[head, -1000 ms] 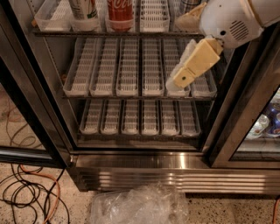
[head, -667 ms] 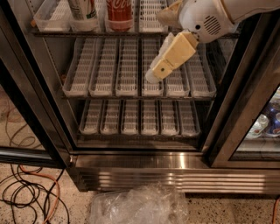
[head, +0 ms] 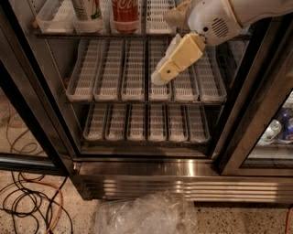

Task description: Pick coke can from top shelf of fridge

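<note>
The coke can [head: 126,13], red with white script, stands on the top shelf [head: 59,34] of the open fridge [head: 183,170], cut off by the top edge of the camera view. A white-and-green can [head: 87,9] stands to its left. My gripper [head: 167,71], cream-coloured on a white arm [head: 215,20], reaches in from the upper right. It hangs in front of the middle rack, below and to the right of the coke can, apart from it and holding nothing.
Two can-less racks of white trays [head: 120,68] [head: 137,122] lie below the top shelf. Dark door frames flank the opening at left [head: 27,114] and right [head: 249,109]. Cans show behind the right glass [head: 279,130]. Cables [head: 27,205] and crumpled plastic wrap [head: 142,215] lie on the floor.
My gripper has moved left across the middle rack and slightly up, closer to the coke can's lane. The cans have not moved.
</note>
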`<state>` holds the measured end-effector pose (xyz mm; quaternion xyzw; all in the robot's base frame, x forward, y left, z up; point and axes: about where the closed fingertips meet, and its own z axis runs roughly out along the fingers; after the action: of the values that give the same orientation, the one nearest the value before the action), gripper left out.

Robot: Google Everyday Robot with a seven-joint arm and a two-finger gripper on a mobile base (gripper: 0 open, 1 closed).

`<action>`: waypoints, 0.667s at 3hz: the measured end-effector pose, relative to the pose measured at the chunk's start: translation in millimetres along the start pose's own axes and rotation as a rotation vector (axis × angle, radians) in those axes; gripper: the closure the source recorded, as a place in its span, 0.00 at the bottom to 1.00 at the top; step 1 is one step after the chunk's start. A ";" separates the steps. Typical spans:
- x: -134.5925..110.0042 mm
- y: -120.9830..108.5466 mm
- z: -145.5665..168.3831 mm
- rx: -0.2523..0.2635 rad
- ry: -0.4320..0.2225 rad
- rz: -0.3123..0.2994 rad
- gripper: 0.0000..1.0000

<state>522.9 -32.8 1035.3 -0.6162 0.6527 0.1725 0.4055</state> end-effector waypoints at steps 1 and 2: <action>-11.1 -30.6 13.1 0.030 -0.048 -0.028 0.00; -35.9 -66.1 21.8 0.069 -0.112 -0.066 0.00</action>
<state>589.1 -5.1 1066.7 -0.6124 0.6139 0.1709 0.4678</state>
